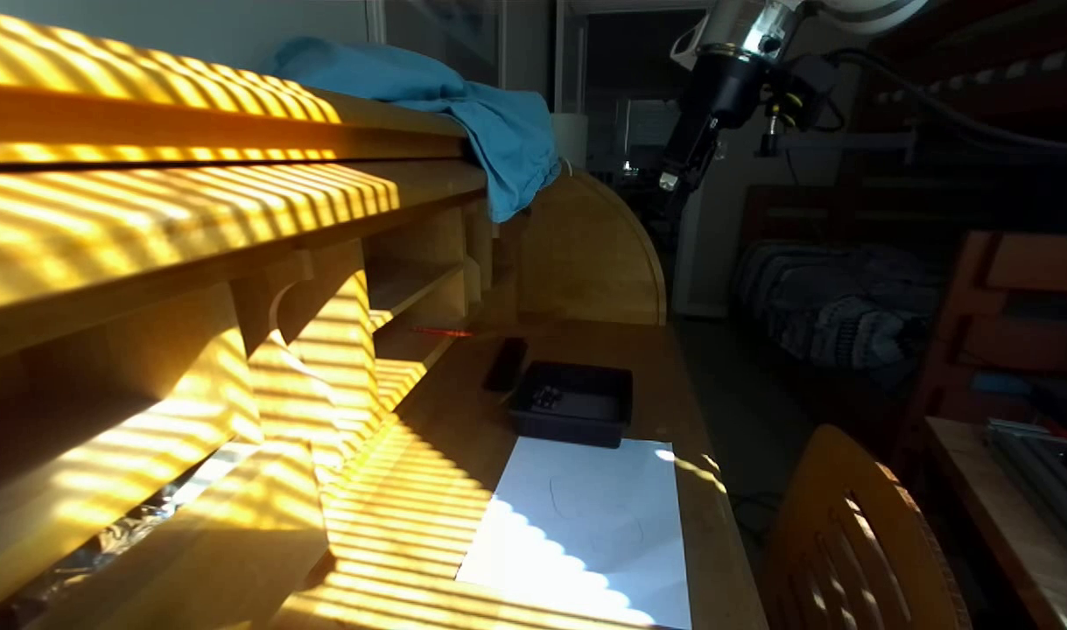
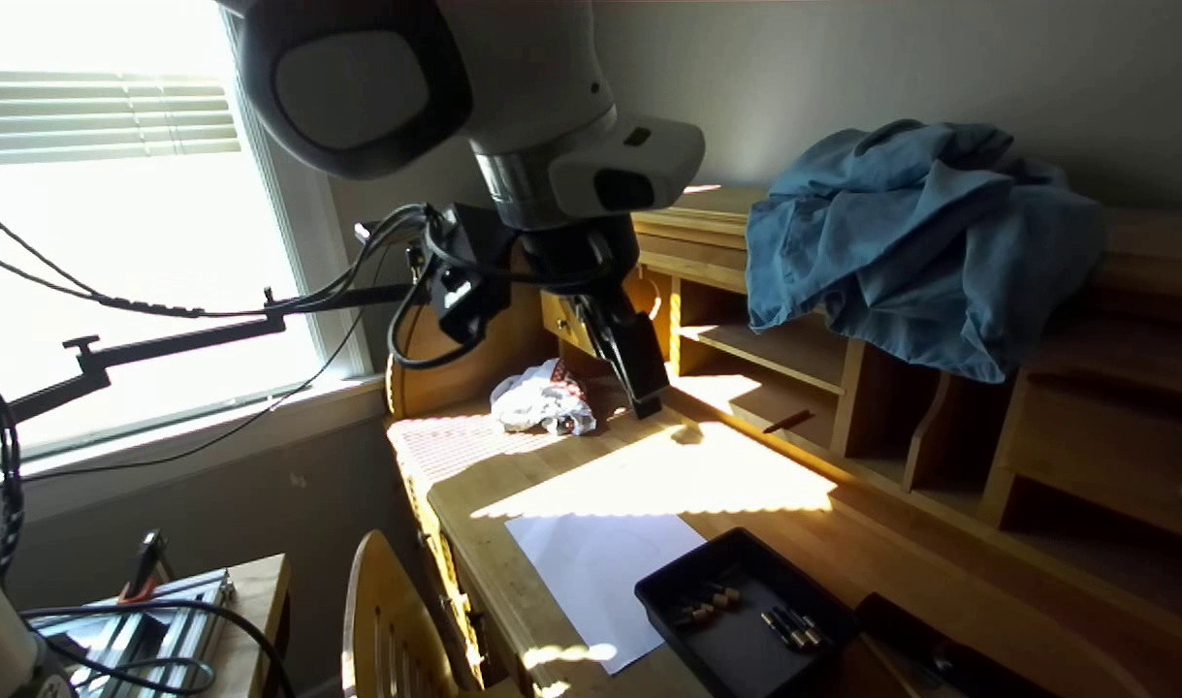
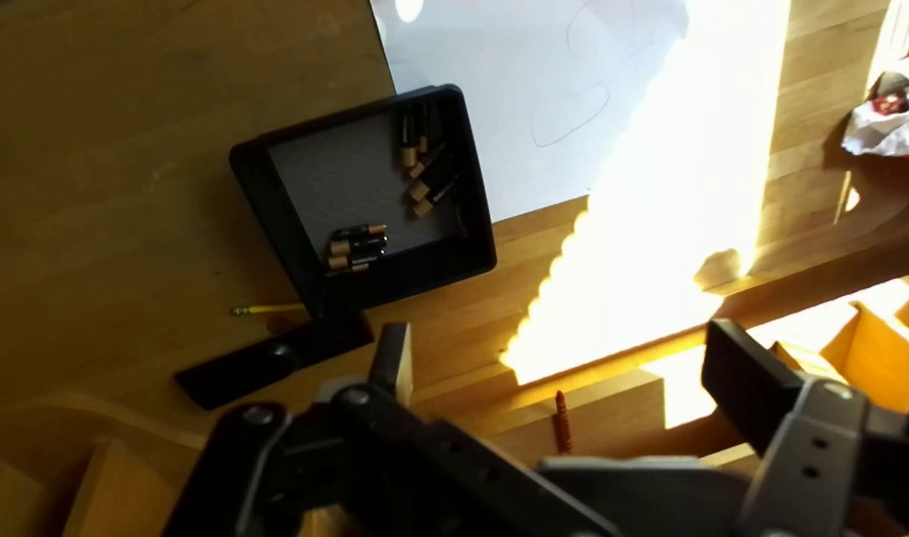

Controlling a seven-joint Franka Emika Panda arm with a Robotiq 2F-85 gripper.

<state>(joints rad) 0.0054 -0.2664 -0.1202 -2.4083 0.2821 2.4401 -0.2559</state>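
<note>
1 gripper [image 3: 558,339], wide open and empty, spans the wrist view's bottom; 1 tray [image 3: 424,274], upper left, holds 2 groups of batteries [image 3: 361,245].

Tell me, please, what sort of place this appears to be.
Probably a bedroom with a study corner: a wooden desk stands near a window, and what looks like a bed lies in shadow beyond.

In the wrist view, the brand name "DURACELL" can be made out in pale letters on a black-and-copper battery [image 3: 356,261] in the lower cluster inside the black tray [image 3: 335,175]. Another battery [image 3: 433,198] in the upper cluster carries pale lettering too blurred to read.
</note>
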